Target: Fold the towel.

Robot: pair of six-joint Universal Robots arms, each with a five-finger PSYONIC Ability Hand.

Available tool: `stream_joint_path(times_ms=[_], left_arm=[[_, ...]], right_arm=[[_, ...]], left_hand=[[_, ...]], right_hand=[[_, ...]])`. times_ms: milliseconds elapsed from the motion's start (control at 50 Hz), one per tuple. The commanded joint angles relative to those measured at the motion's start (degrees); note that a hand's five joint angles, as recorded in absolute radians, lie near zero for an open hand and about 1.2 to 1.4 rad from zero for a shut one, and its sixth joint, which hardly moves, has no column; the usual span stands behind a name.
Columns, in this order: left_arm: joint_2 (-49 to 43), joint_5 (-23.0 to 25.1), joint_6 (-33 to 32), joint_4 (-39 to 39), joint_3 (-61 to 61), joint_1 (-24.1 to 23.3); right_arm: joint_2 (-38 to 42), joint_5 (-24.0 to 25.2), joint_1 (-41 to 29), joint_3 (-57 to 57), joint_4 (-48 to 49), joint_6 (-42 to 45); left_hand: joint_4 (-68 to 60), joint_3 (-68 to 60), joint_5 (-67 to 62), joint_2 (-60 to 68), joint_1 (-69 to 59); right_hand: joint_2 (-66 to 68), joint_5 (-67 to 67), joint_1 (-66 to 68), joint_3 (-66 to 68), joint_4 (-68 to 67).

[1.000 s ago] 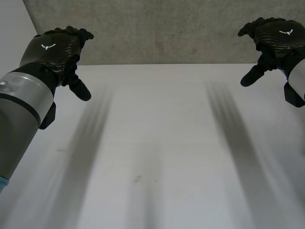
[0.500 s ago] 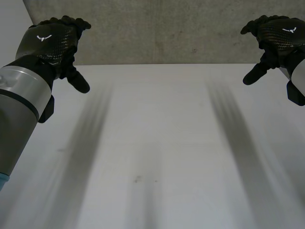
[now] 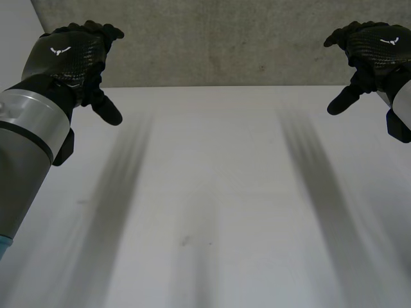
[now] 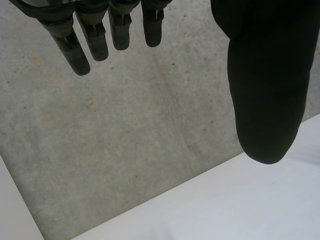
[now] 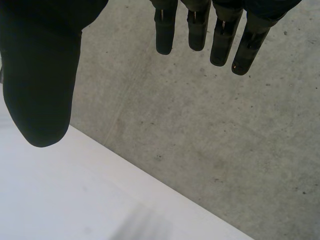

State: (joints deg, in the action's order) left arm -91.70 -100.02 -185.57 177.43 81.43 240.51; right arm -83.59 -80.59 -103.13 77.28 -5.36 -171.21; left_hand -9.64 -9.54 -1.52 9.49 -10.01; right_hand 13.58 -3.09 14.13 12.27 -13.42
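Left hand [image 3: 64, 58] has risen slightly over the far side of the table [image 3: 212, 192], right hand [image 3: 372, 51] level across it, both with fingers relaxed and empty; where the towel lies I cannot tell, but expect it soft, limp, best pinched at corners.

Two hands: left hand [image 3: 67, 58] upper left, right hand [image 3: 376, 48] upper right. One white desk [image 3: 212, 192]. One grey floor [image 3: 225, 38].

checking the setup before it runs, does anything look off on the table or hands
Nothing askew or damaged. The left hand and right hand hang open over the white table, holding nothing. A small dark speck marks its middle.
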Motion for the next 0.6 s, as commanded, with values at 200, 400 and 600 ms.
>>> stream_joint_path(times_ms=[200,400,600], left_arm=[[2.1,0.0,-0.1,0.0,0.1,-0.3],[1.4,0.0,-0.1,0.2,0.1,-0.2],[-1.4,0.1,0.0,1.8,0.4,-0.3]], right_arm=[[0.0,0.0,-0.4,0.2,0.0,0.0],[0.4,0.0,-0.4,0.4,0.1,0.6],[0.8,0.0,-0.6,1.4,0.1,6.5]], left_hand=[[-0.4,-0.5,1.5,0.6,0.0],[-0.4,-0.5,1.5,0.6,0.0],[-1.9,-2.0,0.0,2.1,-1.6]], right_hand=[[-3.6,3.1,-4.1,-2.3,3.4],[-3.6,3.1,-4.1,-2.3,3.4],[-3.6,3.1,-4.1,-2.3,3.4]])
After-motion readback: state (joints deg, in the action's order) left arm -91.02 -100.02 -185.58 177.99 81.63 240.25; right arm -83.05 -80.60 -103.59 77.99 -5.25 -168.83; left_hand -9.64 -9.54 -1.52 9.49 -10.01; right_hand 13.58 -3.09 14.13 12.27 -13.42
